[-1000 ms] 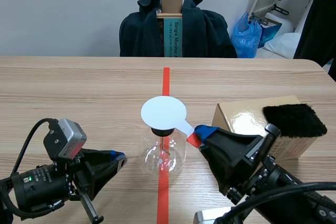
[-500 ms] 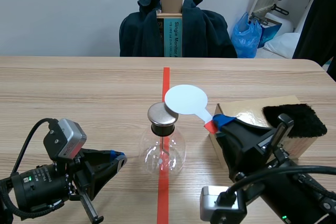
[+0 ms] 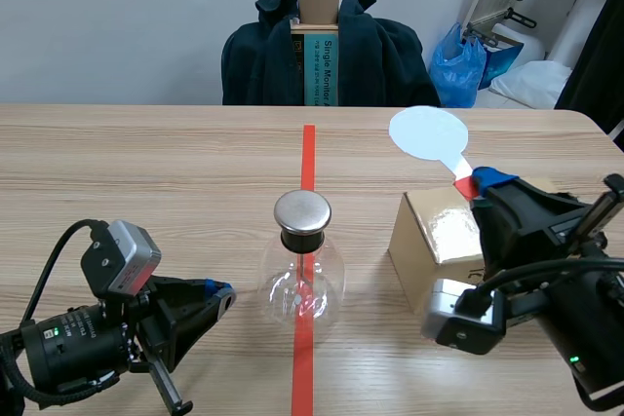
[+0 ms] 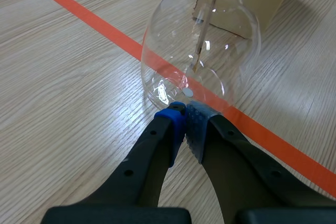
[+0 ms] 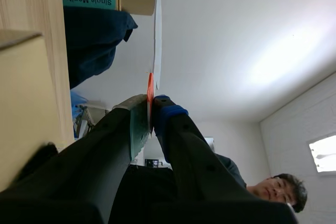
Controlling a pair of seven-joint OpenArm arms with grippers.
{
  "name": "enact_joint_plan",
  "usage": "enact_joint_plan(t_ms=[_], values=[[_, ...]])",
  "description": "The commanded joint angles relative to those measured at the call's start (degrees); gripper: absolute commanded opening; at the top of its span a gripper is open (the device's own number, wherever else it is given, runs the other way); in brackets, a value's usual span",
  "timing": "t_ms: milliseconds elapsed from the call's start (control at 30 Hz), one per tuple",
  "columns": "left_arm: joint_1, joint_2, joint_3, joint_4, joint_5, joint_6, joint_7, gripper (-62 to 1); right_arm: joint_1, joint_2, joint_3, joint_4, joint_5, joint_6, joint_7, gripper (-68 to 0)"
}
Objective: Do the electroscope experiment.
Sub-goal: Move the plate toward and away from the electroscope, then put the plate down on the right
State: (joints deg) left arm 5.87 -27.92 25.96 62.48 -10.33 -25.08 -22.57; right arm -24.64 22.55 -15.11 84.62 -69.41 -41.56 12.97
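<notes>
- Right gripper [image 3: 475, 182] is pinching the red handle [image 5: 150, 95] of the white disc [image 3: 427, 133]; the fingers are clamping narrow on the handle, with the pads flat on both of its faces.
- The disc is hanging in the air above the far side of the cardboard box [image 3: 434, 236], well apart from the electroscope [image 3: 302, 280].
- Left gripper [image 4: 185, 124] is resting low on the table [image 3: 146, 172], pads pressing together on nothing, tips just beside the flask wall. I cannot tell whether they are touching the glass.
- Judgement: the step in hand is working the disc as the charge carrier.
  - Keep the grip on the handle only, never on the white face.
  - When coming to the metal cap [image 3: 302, 211], bring the disc level and centred over it, descending slowly.
  - Avoid knocking the flask sideways, since the round bulb is likely tipping easily.
- The electroscope is standing upright on the orange-red tape line [image 3: 308, 153], between the two arms.
- It is a clear round glass flask with a black collar and a dull silver cap.
- A thin rod [image 4: 207, 19] is running down inside the bulb. Its lower tip is looking narrow, with no clear spread showing.
</notes>
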Motion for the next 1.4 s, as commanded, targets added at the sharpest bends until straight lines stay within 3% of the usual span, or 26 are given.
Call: enact_joint_plan(t_ms=[0, 367, 700, 867, 967, 1167, 1367], values=[[-0.33, 0.26, -0.04, 0.81, -0.52, 0.09, -0.76, -57.8, 0.83, 0.66, 1.11, 0.44, 0.61, -3.3, -0.28, -66.9], [-0.22, -0.9, -0.04, 1.09, -0.55, 0.0, -0.74, -57.1, 0.83, 0.96, 8.26, 1.64, 0.61, -3.3, -0.22, -66.9], [4.9, -9.9, -0.55, 10.21, -1.27, -0.09, -1.92, -22.5, 0.81, 0.94, 11.47, 5.22, 1.33, -3.3, -0.22, -66.9], [12.37, -15.8, -3.91, 18.05, -2.8, -0.09, -5.86, 0.0, -0.79, 0.92, 11.23, 5.2, 2.82, -3.3, 0.55, -66.9], [17.55, -19.06, -6.93, 22.8, -4.37, -0.09, -6.23, 1.4, -2.8, 0.46, 11.15, 4.9, 3.19, -3.3, 2.43, -66.9], [29.16, -25.66, -15.19, 31.89, -10.67, -0.07, -6.19, 1.4, -6.99, -0.72, 10.49, 2.78, 3.32, -2.73, 4.79, -66.9], [40.0, -30.14, -24.28, 38.01, -16.55, 0.5, -6.67, 1.4, -8.0, -2.05, 9.68, -3.43, 3.45, -2.12, 6.45, -66.9]])
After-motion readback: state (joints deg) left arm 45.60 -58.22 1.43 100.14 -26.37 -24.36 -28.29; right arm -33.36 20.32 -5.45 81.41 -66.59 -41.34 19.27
